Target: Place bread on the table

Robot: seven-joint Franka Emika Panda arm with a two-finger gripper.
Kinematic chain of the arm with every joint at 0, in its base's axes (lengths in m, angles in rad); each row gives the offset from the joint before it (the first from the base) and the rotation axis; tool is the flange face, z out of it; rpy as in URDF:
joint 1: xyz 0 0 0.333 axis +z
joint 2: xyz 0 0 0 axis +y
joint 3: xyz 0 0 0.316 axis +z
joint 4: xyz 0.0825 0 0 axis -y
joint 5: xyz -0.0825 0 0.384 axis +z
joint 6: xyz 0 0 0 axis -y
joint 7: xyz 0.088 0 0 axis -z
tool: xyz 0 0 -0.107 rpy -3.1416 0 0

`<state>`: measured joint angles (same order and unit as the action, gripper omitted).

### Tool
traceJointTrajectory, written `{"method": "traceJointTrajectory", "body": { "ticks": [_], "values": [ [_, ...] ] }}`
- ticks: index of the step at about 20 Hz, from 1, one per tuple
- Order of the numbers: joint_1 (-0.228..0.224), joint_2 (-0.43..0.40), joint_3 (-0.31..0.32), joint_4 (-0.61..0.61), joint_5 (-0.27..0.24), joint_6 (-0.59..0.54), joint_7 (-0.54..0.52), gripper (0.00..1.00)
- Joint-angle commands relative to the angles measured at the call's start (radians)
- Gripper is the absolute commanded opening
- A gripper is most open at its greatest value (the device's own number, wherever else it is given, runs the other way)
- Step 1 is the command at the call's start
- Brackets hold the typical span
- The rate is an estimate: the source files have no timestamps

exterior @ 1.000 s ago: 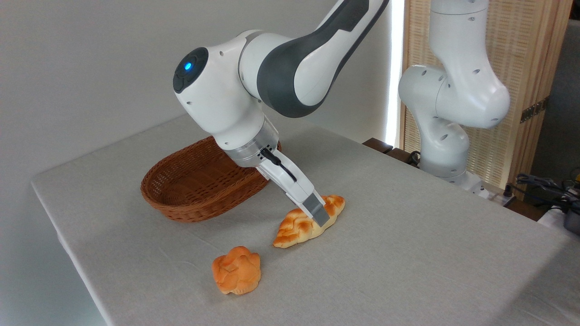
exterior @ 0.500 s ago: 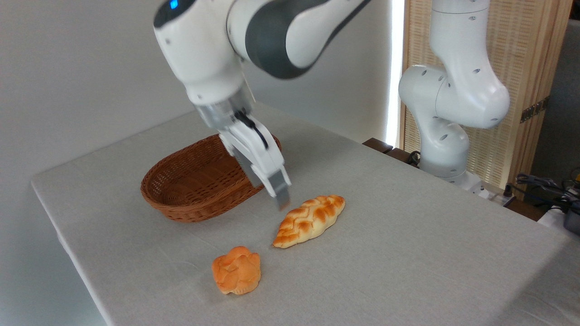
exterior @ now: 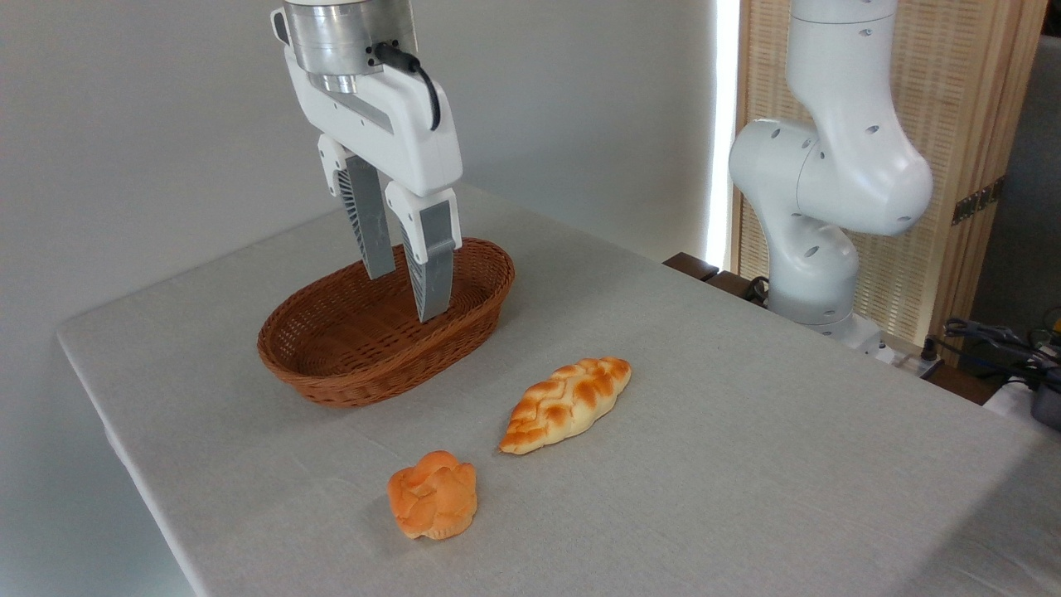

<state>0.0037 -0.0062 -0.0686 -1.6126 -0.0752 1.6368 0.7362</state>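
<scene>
The wicker basket serves as landmark. The hand hangs in front of it, fingers parted, grasping nothing. In front of the basket lies the round bun. The bread rests on the worktop, right of the basket.

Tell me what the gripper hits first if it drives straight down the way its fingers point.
Most likely the worktop in front of the wicker basket: the gripper, jaws open and empty, points down outside its near wall, so the tabletop comes first. Depth is uncertain from this single view. The bread lies off that line.
</scene>
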Motion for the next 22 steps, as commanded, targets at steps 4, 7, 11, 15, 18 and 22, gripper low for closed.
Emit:
{"method": "traceJointTrajectory", "body": {
  "ticks": [4,7,11,15,18,22],
  "values": [
    [-0.005,0.009,0.007,0.019,0.006,-0.006,-0.005,1.00],
    [-0.005,0.008,0.012,0.020,0.008,-0.012,0.009,1.00],
    [-0.005,0.008,0.006,0.033,0.073,-0.037,-0.001,1.00],
    [-0.005,0.008,0.000,0.033,0.088,-0.043,-0.014,1.00],
    [-0.005,0.008,0.009,0.033,0.086,-0.041,-0.012,1.00],
    [-0.005,0.008,0.009,0.033,0.083,-0.041,-0.011,1.00]
  ]
}}
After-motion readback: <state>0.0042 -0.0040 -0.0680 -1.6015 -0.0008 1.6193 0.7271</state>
